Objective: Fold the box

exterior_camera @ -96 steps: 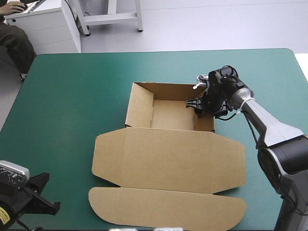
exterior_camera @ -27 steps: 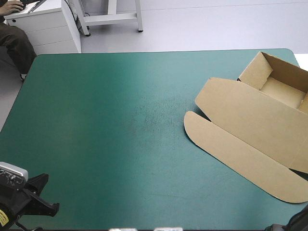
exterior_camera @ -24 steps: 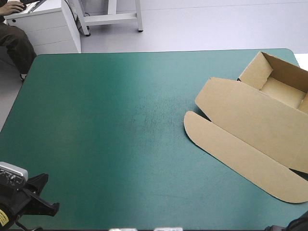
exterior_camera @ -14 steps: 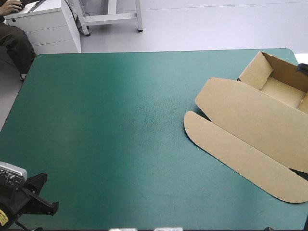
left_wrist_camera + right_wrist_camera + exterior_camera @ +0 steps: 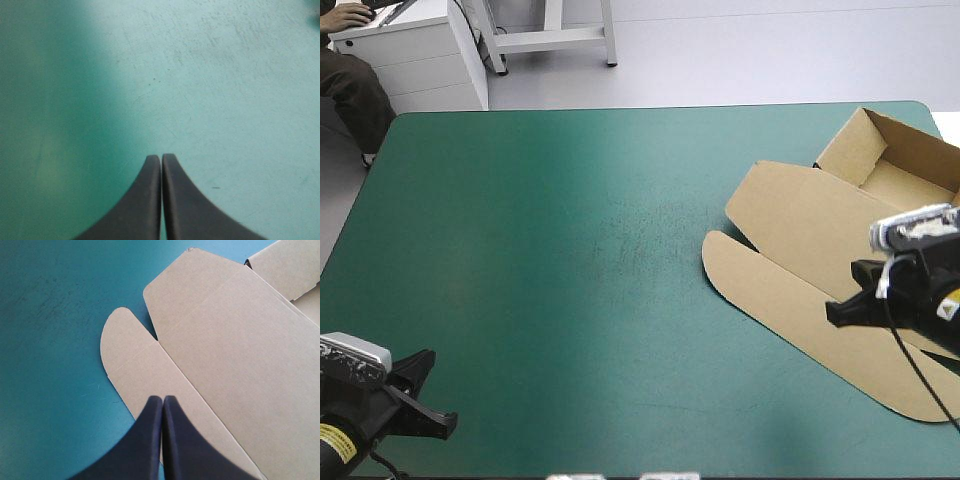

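Saw the right gripper (image 5: 835,312) newly arrived at the right of the frame, out of sight just before, over the box (image 5: 790,250). Found its black fingers (image 5: 145,440) pressed together into one pointed arch, gripping nothing, tip aimed toward the frame's left. Saw the box lying where it had lain just before, at the right side of the teal-green cover (image 5: 570,250), far from its earlier spot at the middle. Made it out as an open tray (image 5: 905,170) in the upper right corner of the frame, walls raised, with the lid (image 5: 810,215) flat and slanting toward the lower right, partly cut off by the frame's right edge. Traced a long rounded flap (image 5: 760,290) along the lid's lower left side, flat on the cover. From the right wrist, saw that gripper's tip above the flap, near the crease to the lid. Found the left gripper (image 5: 442,423) in the lower left corner of the frame, shifted slightly, well apart from the box. From the left wrist, saw its fingers (image 5: 190,210) likewise closed tip to tip, empty, with teal-green cover ahead.
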`<action>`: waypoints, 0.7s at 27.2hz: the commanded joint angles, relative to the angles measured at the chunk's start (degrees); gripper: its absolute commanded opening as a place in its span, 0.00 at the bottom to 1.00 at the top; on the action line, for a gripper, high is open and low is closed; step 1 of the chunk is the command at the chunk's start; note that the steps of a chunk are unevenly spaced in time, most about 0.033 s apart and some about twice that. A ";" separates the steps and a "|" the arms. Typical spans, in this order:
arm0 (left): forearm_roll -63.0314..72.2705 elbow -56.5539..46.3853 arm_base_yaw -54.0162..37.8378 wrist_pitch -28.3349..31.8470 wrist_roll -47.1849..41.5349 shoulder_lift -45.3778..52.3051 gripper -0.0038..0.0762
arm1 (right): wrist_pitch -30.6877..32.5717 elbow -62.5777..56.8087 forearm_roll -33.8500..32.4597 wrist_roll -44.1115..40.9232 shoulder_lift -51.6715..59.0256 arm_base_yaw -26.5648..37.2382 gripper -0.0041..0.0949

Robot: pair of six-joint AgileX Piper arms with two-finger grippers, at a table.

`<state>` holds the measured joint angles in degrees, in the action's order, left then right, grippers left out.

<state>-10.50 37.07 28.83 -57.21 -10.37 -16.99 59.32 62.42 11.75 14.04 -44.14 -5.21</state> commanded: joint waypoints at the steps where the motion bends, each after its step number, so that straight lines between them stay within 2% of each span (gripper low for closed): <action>1: 0.05 -1.73 0.16 5.75 -0.37 1.81 0.04 | -7.14 -5.43 0.28 1.91 6.96 -0.32 0.02; 4: 0.20 -4.98 0.16 5.86 -0.37 6.12 0.04 | -10.37 -14.79 0.28 2.59 14.95 -0.32 0.02; 12: 0.20 -7.91 0.16 7.38 0.10 12.25 0.04 | -18.61 -30.21 0.28 3.76 27.31 -0.32 0.02; 19: 0.01 -8.27 0.16 8.10 0.36 14.40 0.04 | -22.39 -37.10 0.34 1.49 35.69 -0.32 0.02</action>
<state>-10.27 27.60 28.83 -53.55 -10.01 -2.04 42.13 25.50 11.60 16.72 -10.00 -5.35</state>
